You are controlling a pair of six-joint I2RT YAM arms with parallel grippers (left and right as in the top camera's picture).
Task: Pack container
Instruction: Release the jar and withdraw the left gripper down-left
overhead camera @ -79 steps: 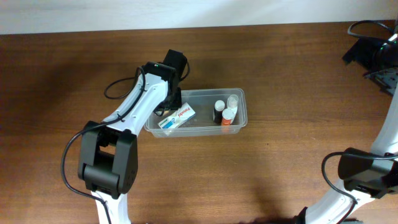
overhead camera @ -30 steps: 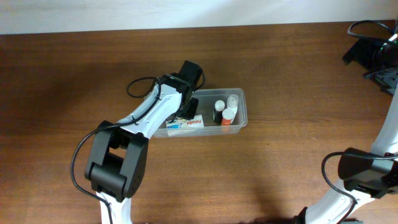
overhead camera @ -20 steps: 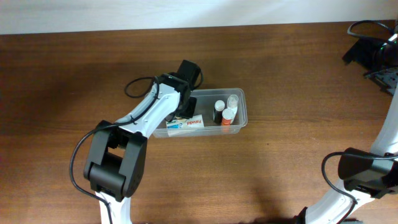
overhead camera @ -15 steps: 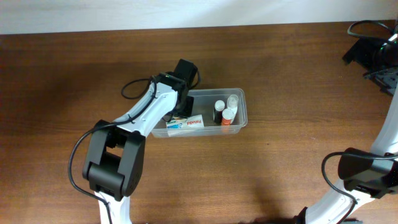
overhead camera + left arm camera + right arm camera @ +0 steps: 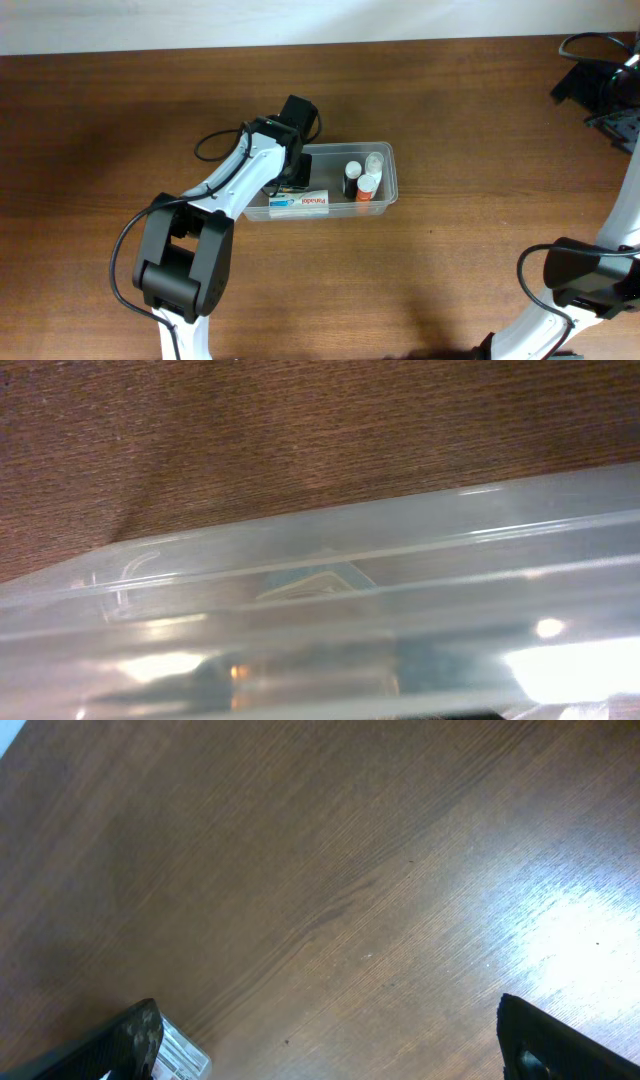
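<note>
Right, the container (image 5: pixel 392 178) sits near the middle of the table (image 5: pixel 120 120), long side running left to right. It is a clear, milky plastic tub with rounded corners and a rolled rim, and wood grain shows through its floor. Brown wood shows all round it, widest to the left and toward the near edge, and the far rim lies well short of the table's back edge.

The left arm reaches over the left end, and the left gripper (image 5: pixel 297 172) dips inside near the far-left corner; I cannot tell whether it is spread or closed. Its wrist camera is pressed up against the container wall (image 5: pixel 400 560), with only a blurred blue-and-tan shape behind it.

Inside, a white and blue box (image 5: pixel 298 203) lies flat along the near wall in the left half. At the right end stand three small bottles close together: a dark one (image 5: pixel 352 180), a clear one (image 5: pixel 374 162) and an orange one (image 5: pixel 366 190). Bare floor shows between box and bottles.

The right gripper (image 5: pixel 325 1020) hangs over bare wood at the far right, fingers spread wide, grasping nothing.
</note>
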